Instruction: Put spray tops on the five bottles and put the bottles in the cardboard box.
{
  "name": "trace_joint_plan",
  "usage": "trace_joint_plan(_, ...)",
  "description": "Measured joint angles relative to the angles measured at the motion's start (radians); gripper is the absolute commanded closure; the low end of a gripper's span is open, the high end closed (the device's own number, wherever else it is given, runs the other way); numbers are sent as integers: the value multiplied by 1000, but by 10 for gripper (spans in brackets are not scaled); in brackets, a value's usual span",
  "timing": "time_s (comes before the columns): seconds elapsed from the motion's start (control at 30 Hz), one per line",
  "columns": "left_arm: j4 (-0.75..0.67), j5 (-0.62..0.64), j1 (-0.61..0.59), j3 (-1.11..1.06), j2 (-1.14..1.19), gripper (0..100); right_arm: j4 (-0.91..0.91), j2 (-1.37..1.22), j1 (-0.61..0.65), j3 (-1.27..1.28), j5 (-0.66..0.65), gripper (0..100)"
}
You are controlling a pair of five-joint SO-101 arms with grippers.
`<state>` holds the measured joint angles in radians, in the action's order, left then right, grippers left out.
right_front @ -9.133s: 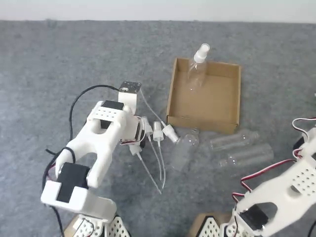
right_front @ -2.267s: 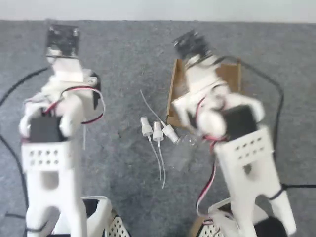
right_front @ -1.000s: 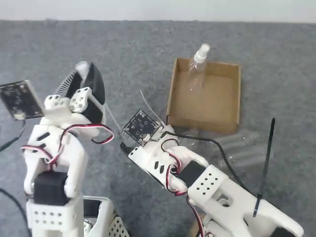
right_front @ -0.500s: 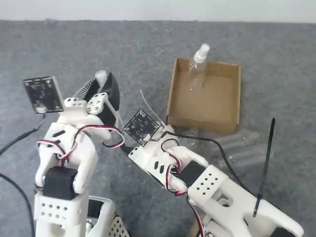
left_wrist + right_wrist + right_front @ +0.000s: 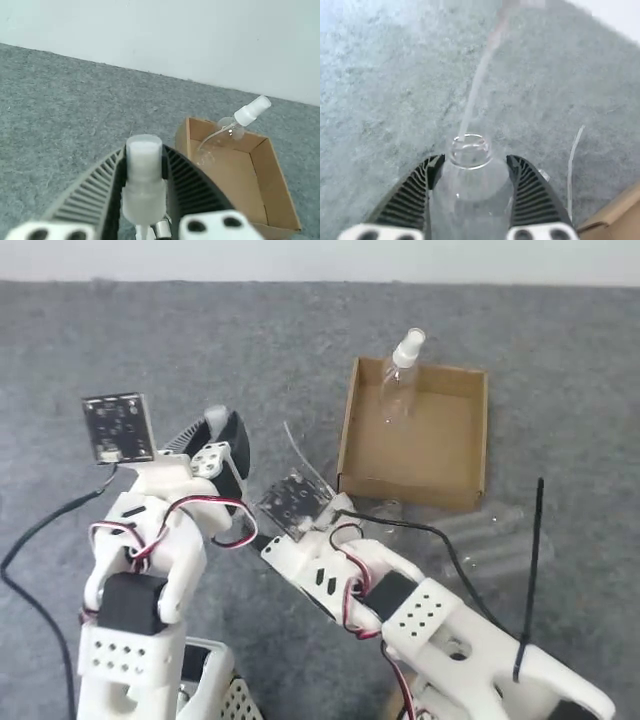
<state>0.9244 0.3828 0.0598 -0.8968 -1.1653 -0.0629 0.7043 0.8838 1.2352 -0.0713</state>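
Both closed — left gripper [image 5: 144, 152] around spray top [image 5: 144, 175] | right gripper [image 5: 474, 161] around bottle [image 5: 470, 187]

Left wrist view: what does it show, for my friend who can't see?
The left hand holds a white spray top upright. Beyond it, on grey carpet, sits an open cardboard box with one clear bottle in it, its own spray top already on.
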Motion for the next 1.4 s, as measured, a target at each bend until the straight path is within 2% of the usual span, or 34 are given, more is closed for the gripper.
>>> trace_joint_plan(0.2,12,-37,6,-21,0,990,215,0,-8,69,0,993)
trace_joint_plan(0.4,12,-41,8,-26,-8,989,245,0,-32,71,87,993)
trace_joint_plan(0.67,51,-143,84,-28,-6,987,245,0,-48,69,152,993)
trace_joint_plan(0.9,69,-170,87,-28,-107,814,247,0,-55,69,153,993)
trace_joint_plan(1.03,84,-181,78,-28,-203,836,247,0,-75,69,155,993)
trace_joint_plan(1.23,84,-193,-34,28,-233,859,247,0,-75,69,155,993)
trace_joint_plan(1.4,78,-196,-46,43,-109,886,247,0,-74,69,155,993)
